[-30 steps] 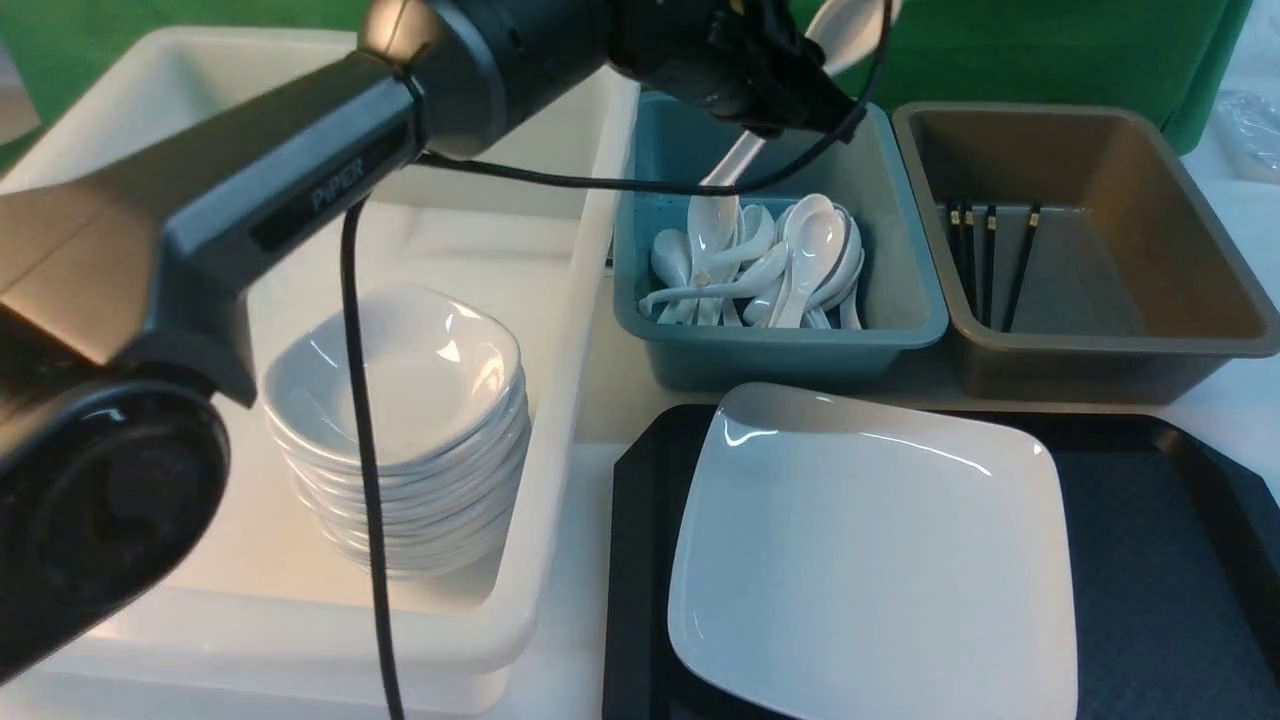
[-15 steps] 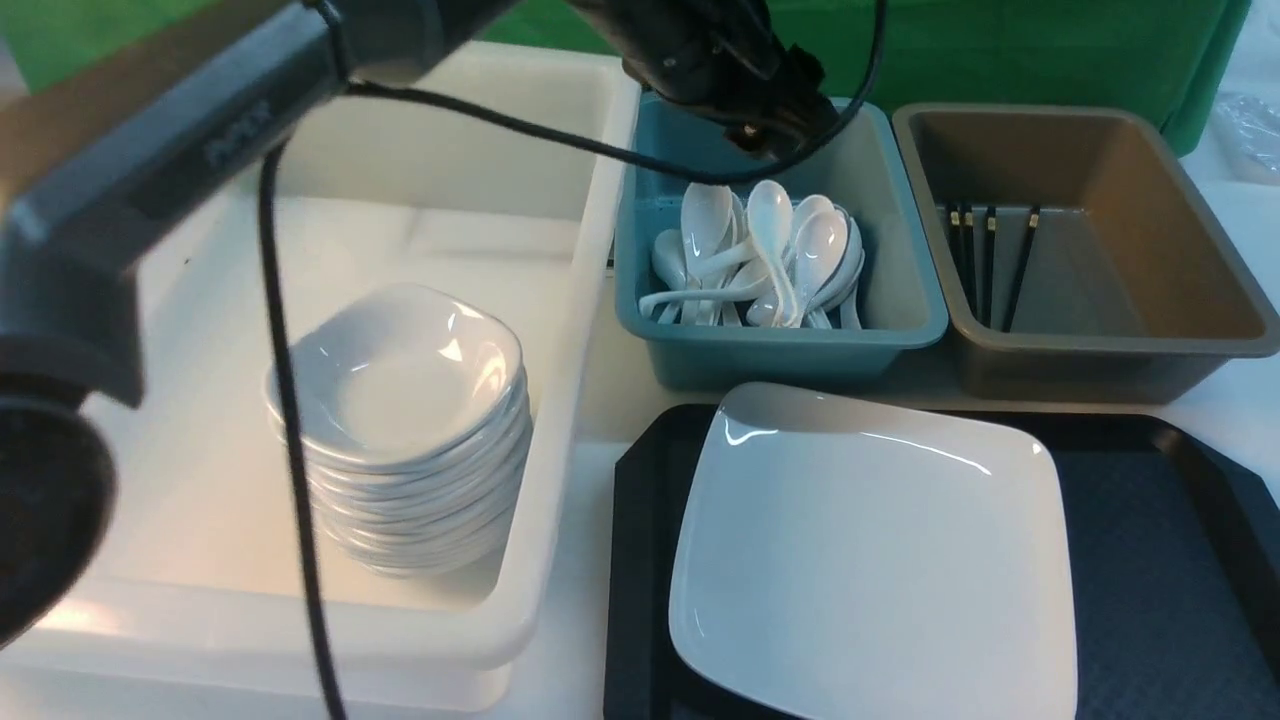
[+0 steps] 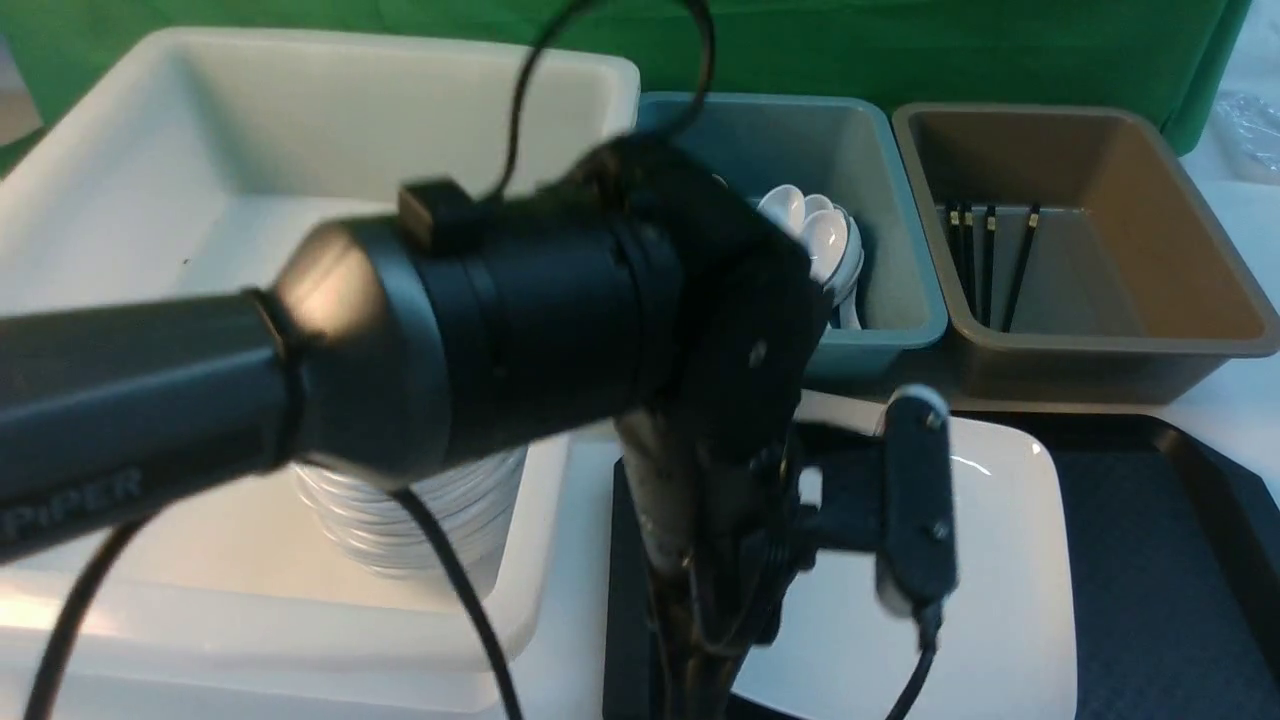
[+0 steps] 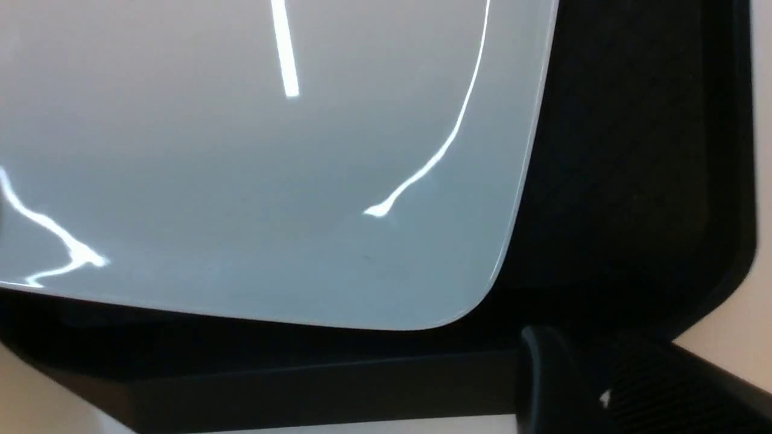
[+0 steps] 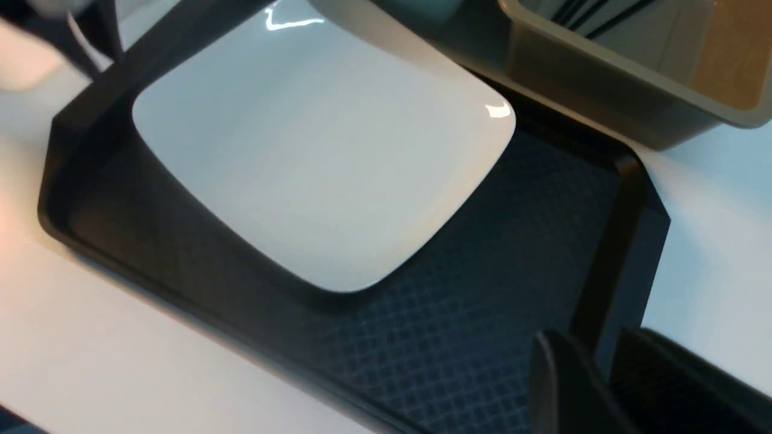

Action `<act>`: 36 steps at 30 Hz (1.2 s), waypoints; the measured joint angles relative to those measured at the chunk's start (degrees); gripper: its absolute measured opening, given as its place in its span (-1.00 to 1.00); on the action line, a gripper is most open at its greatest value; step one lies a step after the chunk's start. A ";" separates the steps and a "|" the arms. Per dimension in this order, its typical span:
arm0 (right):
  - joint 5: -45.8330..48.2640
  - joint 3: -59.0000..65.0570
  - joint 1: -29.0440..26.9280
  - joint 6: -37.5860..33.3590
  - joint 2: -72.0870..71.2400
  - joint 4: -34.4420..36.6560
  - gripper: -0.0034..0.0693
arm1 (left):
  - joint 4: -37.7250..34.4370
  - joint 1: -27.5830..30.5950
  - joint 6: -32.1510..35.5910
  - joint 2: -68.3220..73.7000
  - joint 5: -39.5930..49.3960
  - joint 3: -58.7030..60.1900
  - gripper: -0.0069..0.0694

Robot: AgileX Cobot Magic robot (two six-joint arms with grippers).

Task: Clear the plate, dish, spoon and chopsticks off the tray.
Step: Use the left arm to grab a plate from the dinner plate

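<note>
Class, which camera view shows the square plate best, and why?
The right wrist view: nearly the whole plate lies unobstructed on the tray. In the front view the left arm hides much of it; the left wrist view shows one corner.

I see a glossy white square plate (image 3: 1010, 600), a black plastic tray (image 3: 1150, 580) with diamond texture, a teal plastic bin (image 3: 890, 250), a brown plastic bin (image 3: 1190, 270), black gold-banded chopsticks (image 3: 988, 270).

Surface: white table (image 3: 1245, 405), bare at right edge.
Left half: large white bin (image 3: 300, 120).
Upper centre: teal bin (image 3: 900, 300).
Upper right: brown bin (image 3: 1100, 375).
Lower right: black tray (image 3: 1170, 600).
</note>
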 joint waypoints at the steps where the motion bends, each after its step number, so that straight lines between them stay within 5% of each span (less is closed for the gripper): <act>1: 0.00 0.00 0.00 -0.05 0.00 0.00 -0.45 | 0.42 0.00 0.23 0.17 -1.31 1.25 -0.31; 6: 0.06 0.00 0.00 -0.07 0.00 0.11 -0.45 | 4.83 0.00 2.89 0.93 -12.94 9.03 0.46; 10: 0.12 0.00 0.00 -0.07 0.00 0.78 -0.44 | 8.17 0.00 4.20 1.74 -19.58 11.00 0.67; 19: 0.16 0.00 0.00 -0.07 0.00 2.28 -0.42 | 9.39 0.00 6.22 3.36 -18.84 11.11 0.51; 26: -0.42 0.00 0.00 -0.07 0.00 2.34 -0.41 | 3.87 3.69 9.36 3.50 -19.90 11.11 0.50; 36: -2.00 0.00 0.00 -0.07 0.00 2.49 -0.41 | -1.97 4.75 20.79 3.89 -19.37 11.58 0.50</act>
